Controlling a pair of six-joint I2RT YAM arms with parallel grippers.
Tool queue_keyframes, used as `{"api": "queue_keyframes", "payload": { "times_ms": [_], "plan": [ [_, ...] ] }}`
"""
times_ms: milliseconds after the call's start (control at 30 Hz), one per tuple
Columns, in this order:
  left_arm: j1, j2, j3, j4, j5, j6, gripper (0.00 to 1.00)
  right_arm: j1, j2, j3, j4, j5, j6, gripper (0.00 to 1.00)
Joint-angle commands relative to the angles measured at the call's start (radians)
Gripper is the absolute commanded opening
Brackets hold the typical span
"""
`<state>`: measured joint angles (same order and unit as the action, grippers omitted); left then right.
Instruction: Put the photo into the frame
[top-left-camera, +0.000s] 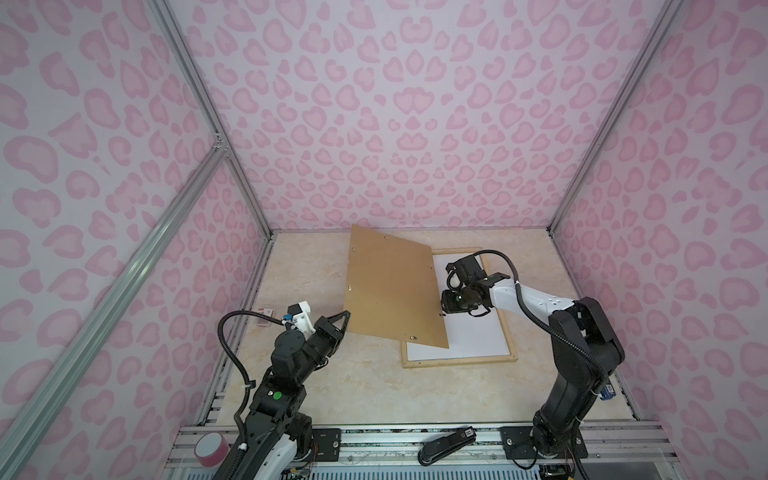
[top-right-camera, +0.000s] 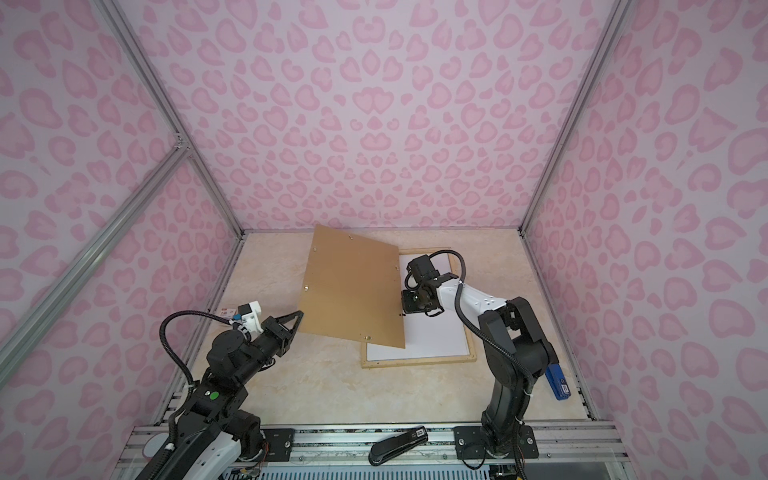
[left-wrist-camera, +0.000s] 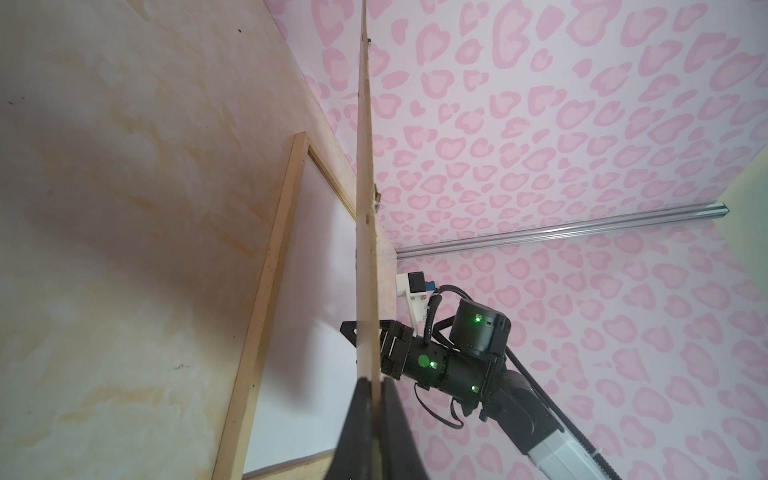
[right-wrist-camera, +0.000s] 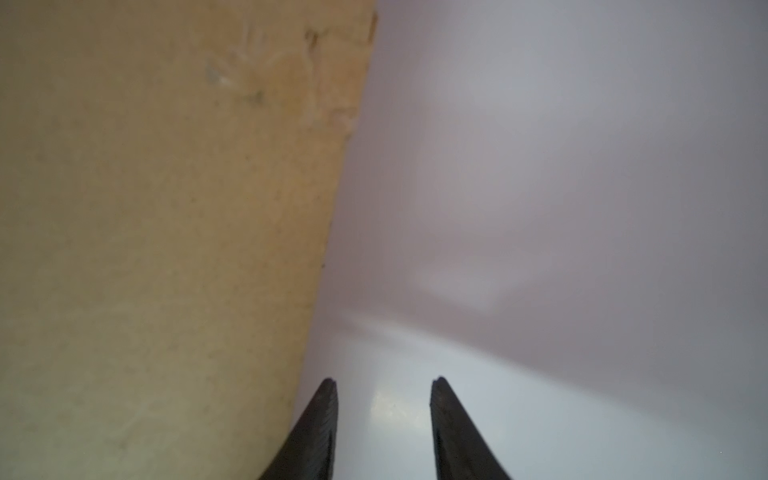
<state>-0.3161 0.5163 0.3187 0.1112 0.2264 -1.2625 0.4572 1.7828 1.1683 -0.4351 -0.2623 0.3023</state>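
In both top views the frame (top-left-camera: 457, 362) lies flat on the table (top-left-camera: 332, 395), right of centre. A white sheet (top-left-camera: 465, 332) fills it edge to edge. We take this to be the photo, face down with its plain back up, though no print side shows to confirm it.

The brown board (top-left-camera: 390, 286) is not yet in place. It hangs tilted above the frame's left half, its left side overhanging the table and its lower right corner over the sheet.

Our left gripper (top-left-camera: 345, 316) is clamped tight on the board's lower left edge. In the left wrist view both fingers press the board edge-on.

Our right gripper (right-wrist-camera: 382, 380) sits at the board's right edge, low over the sheet. Its jaws stand partly apart with only white sheet between them. The board passes just outside one finger (right-wrist-camera: 320, 415), so this gripper holds nothing.

As we judge it, the photo seems seated, so the main step looks done. What remains is lowering the board squarely into the frame and letting go. The board's skew to the frame calls for straightening before it drops.
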Motion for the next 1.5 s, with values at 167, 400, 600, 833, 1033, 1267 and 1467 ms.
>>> {"api": "queue_keyframes", "payload": {
  "times_ms": [167,400,600,833,1033,1267,1467],
  "plan": [
    [-0.037,0.044,0.024,0.193,-0.02,0.002,0.04,0.022,-0.071,-0.047,-0.052,-0.026,-0.028,0.38],
    [-0.067,0.069,0.026,0.216,-0.042,0.002,0.04,0.056,-0.12,-0.07,-0.102,-0.049,-0.046,0.38],
    [-0.075,0.079,0.025,0.226,-0.054,0.005,0.04,0.058,-0.131,-0.097,-0.113,-0.094,-0.051,0.37],
    [-0.079,0.085,0.011,0.234,-0.058,0.017,0.04,0.015,-0.178,-0.105,-0.117,-0.058,-0.029,0.38],
    [-0.08,0.092,-0.027,0.276,-0.071,0.005,0.04,-0.097,-0.232,-0.075,-0.142,-0.014,-0.046,0.43],
    [-0.141,0.101,-0.058,0.329,-0.145,-0.01,0.04,-0.297,-0.186,-0.049,-0.068,0.034,-0.035,0.54],
    [-0.229,0.107,-0.096,0.36,-0.239,-0.035,0.04,-0.407,-0.083,-0.024,0.006,0.022,-0.009,0.56]
  ]
}}
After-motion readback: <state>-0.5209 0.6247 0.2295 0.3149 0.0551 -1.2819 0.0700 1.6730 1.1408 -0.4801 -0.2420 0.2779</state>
